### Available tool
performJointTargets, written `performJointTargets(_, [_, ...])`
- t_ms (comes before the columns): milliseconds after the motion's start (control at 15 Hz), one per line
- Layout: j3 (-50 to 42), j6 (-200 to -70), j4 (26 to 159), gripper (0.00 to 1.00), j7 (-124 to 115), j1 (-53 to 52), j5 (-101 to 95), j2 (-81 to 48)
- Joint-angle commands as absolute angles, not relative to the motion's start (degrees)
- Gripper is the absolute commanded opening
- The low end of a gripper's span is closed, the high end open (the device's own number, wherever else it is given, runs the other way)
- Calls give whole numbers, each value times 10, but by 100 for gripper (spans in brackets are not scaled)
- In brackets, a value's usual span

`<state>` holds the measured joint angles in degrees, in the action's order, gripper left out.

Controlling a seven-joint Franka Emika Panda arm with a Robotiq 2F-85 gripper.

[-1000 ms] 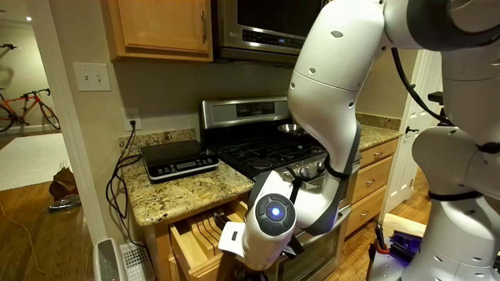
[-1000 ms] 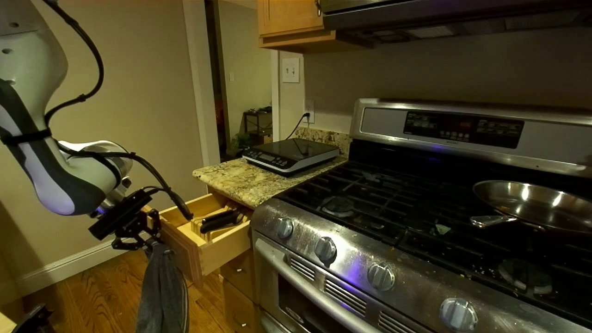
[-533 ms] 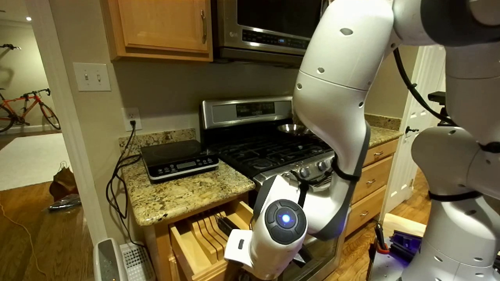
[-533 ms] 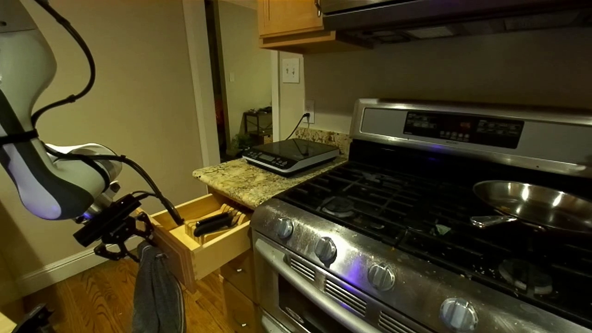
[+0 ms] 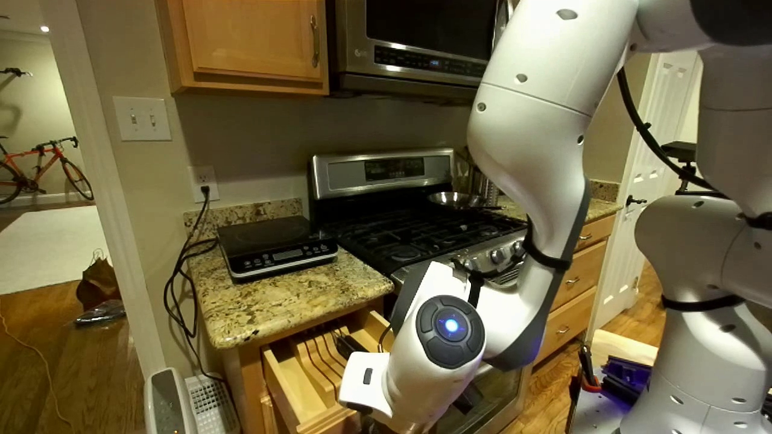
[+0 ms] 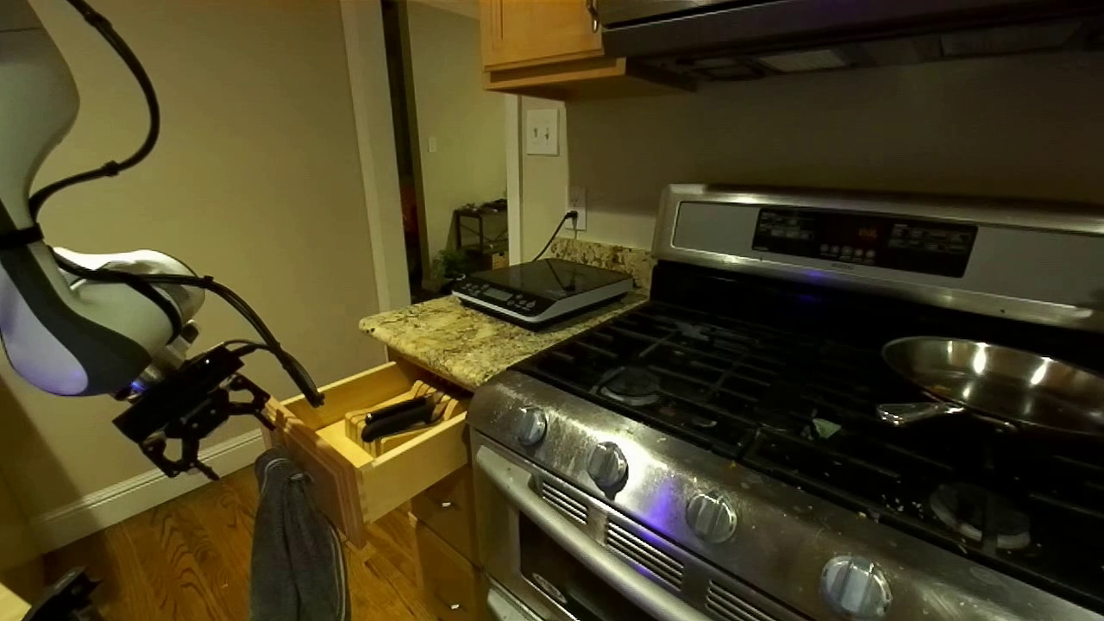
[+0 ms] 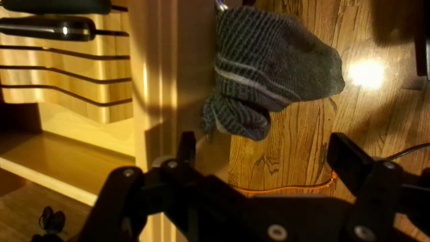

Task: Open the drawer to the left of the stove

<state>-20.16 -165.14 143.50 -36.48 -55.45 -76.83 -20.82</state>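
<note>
Well apart from the widely spread jaws stands a steel stove (image 6: 664, 470), its right side and base cropped in an exterior view. Above the jaws bends a white robot arm (image 5: 531, 138), covering part of the stove in an exterior view; its wrist (image 5: 419, 380), at the bottom edge, leaves the jaws out of sight there. Nearer the jaws, a speckled countertop (image 6: 448, 341) overhangs the back of a wooden drawer (image 6: 414, 479). The drawer stands pulled out just beside the jaws, its front facing their way. Dividers (image 7: 84, 67) inside run front to back, square to the level front panel; with the rear hidden under the countertop, whether depth or width is the long axis cannot be told. A gray towel (image 6: 297, 552) hangs at the drawer front, beyond the jaws in the wrist view, its lower end cropped in an exterior view. The gripper (image 7: 262, 148) holds nothing, its jaws set far apart. One fingertip (image 7: 187, 146) overlaps the drawer front in the wrist view; contact is hard to make out. Inside the drawer, on that fingertip's side of the jaws, two dark knife handles (image 7: 67, 28) run along the dividers, cropped at the frame edge, blades unclear. A glint of metal (image 7: 221, 5) at the towel's top is cropped.
</note>
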Motion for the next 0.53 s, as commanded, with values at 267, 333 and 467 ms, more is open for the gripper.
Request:
performJointTargets(267, [-72,-1635,1539,100,-158,-434,-588,-61])
performJointTargets(333, [-36,-1635,1546,100,-118,-403,-540,-56])
performJointTargets(467, [25,-1636,1563,100,-43,-344,-455,-39])
